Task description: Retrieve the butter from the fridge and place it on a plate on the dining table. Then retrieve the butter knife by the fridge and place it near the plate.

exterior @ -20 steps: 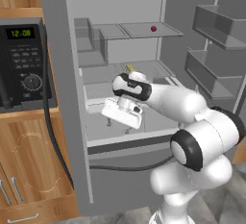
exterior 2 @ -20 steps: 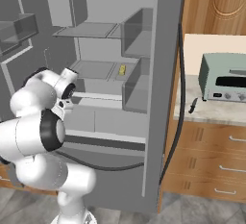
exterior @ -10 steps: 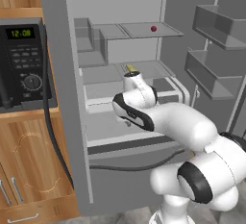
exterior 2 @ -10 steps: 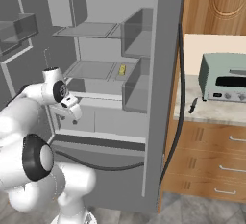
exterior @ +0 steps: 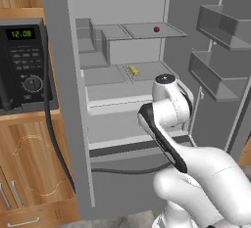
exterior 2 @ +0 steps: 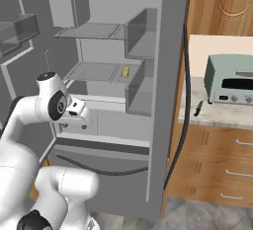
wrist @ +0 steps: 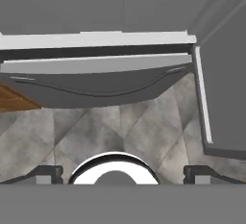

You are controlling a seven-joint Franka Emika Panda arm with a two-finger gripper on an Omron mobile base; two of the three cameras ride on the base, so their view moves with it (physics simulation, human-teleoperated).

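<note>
Lying on the open fridge's (exterior: 59, 100) middle shelf, the butter (exterior: 133, 70) sits above the arm, whose fingers (wrist: 48, 172) stand wide apart, pointing at the floor.

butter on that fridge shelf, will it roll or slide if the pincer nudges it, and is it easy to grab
The butter is a small yellow block lying flat on the shelf, so it probably won't roll. On that smooth grey surface a nudge would likely slide it instead. Its straight sides should suit a two-finger pinch, though it looks slim, so the grip may need care.

Wood cabinets (exterior 2: 217, 160), grey tiled floor (wrist: 120, 127)
</note>
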